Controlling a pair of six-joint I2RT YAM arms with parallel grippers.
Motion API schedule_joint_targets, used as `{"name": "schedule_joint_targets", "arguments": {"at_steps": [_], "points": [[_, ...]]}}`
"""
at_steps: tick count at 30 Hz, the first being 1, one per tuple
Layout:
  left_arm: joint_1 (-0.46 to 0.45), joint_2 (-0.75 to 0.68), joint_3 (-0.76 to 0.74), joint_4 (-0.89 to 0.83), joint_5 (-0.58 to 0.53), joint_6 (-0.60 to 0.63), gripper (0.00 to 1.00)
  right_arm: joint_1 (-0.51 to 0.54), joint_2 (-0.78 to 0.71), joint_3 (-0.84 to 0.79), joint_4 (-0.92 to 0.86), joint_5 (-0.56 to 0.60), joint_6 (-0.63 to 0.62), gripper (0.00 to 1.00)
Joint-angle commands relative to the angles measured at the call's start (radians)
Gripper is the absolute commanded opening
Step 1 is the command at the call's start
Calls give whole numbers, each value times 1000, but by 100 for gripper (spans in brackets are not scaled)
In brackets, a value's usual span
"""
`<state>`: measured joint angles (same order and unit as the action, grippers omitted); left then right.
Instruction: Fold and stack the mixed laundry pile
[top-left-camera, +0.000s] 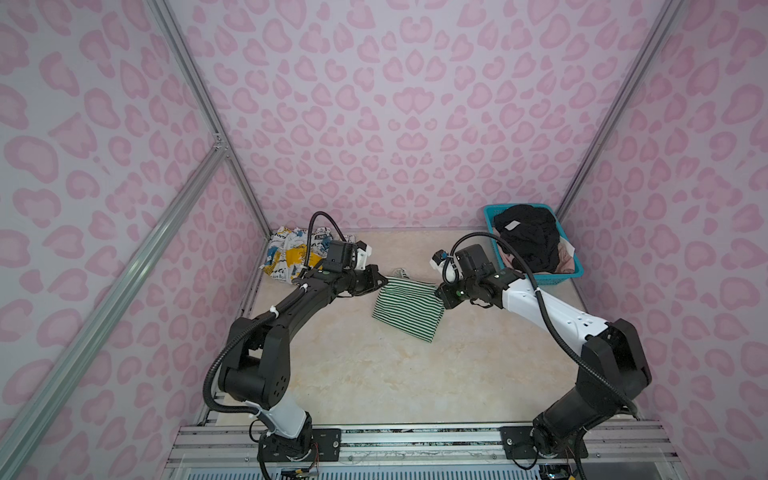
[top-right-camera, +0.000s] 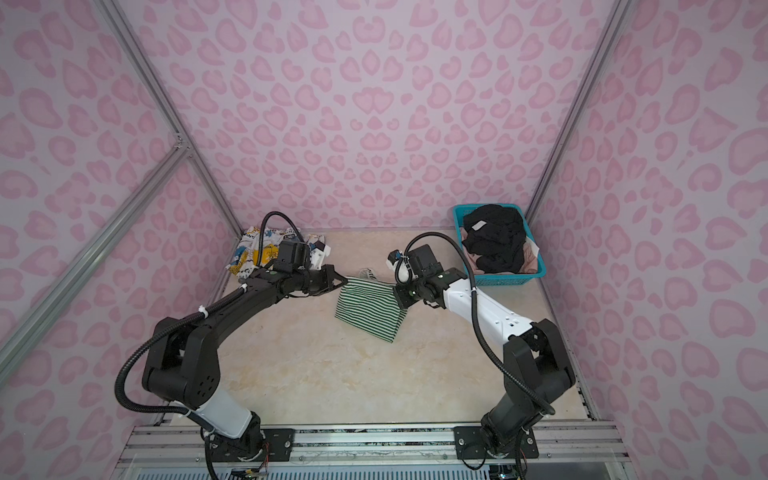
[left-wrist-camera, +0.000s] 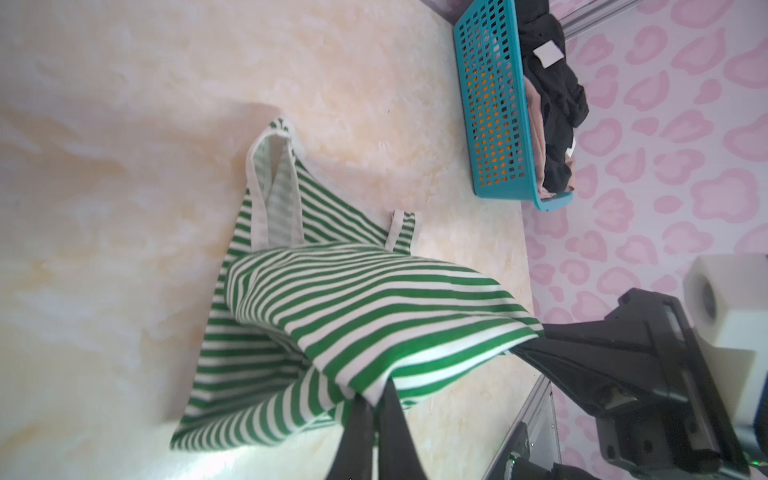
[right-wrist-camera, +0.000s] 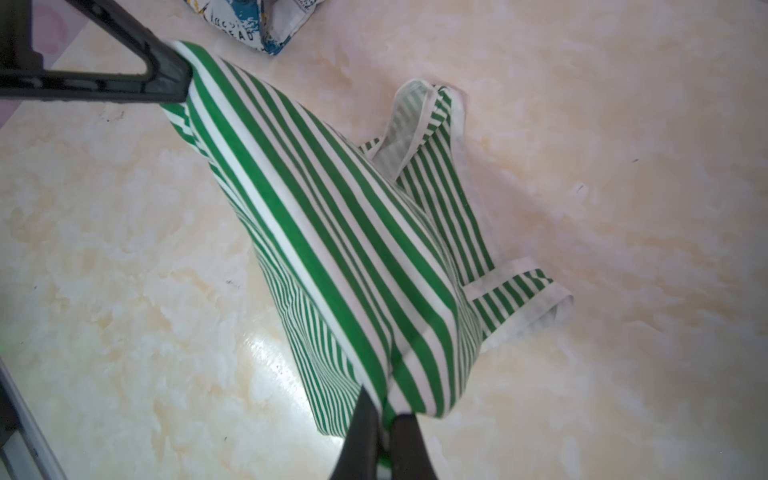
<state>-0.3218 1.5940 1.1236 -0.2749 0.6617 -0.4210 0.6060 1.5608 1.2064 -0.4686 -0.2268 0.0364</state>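
The left end effector (top-left-camera: 385, 284) and right end effector (top-left-camera: 438, 293) are pinching the striped top (top-left-camera: 406, 311) by two raised corners, likely to fold it toward six o'clock.

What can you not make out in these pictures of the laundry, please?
- Pale pink garment: in both top views the black garment covers most of it in the teal basket.
- White printed garment: in both top views the left arm hides part; the right wrist view's edge cuts it off.
- Orange patches behind the basket's mesh: left wrist view, too small to identify.
- Striped top, lower layer: its own fold hides it.
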Motion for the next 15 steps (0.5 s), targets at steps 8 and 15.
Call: {"name": "schedule_joint_targets", "arguments": {"at_steps": [8,15], "points": [[0,-337,-273,-146,-112,-6,2,259,-170,-143,-101,190,158,0],[0,-470,-379,-154,-142,-77,2,411,-202,-235,-91,269,285,0]]}}
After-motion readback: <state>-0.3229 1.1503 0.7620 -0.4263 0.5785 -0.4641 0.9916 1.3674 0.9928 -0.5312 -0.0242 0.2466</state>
